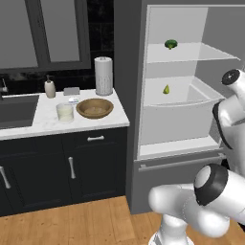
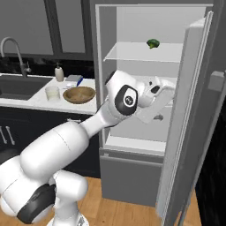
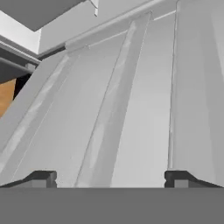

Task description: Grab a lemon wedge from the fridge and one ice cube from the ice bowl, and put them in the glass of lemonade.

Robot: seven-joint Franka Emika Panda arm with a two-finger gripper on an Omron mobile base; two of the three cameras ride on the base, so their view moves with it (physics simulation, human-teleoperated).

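1. The fridge [image 1: 158, 134] stands open, its white shelves bare but for two small things.
2. The lemon wedge [image 1: 166, 89] sits on the middle shelf, toward its left; in the right base view the arm's wrist hides it.
3. A broccoli floret [image 1: 171, 44] lies on the shelf above, also left of middle.
4. The gripper [image 3: 110, 178] is at about middle-shelf height by the open fridge door, facing its pale inner side; its two fingertips [image 3: 41, 179] stand far apart with nothing between them, so it is open and empty.
5. On the counter [image 1: 28, 125] to the left, the glass of lemonade [image 1: 65, 112] stands just beside the ice bowl [image 1: 94, 108]; whether they touch is unclear.
6. Any ice inside the bowl is too small to make out.
7. A paper towel roll [image 1: 103, 75] stands behind the bowl.
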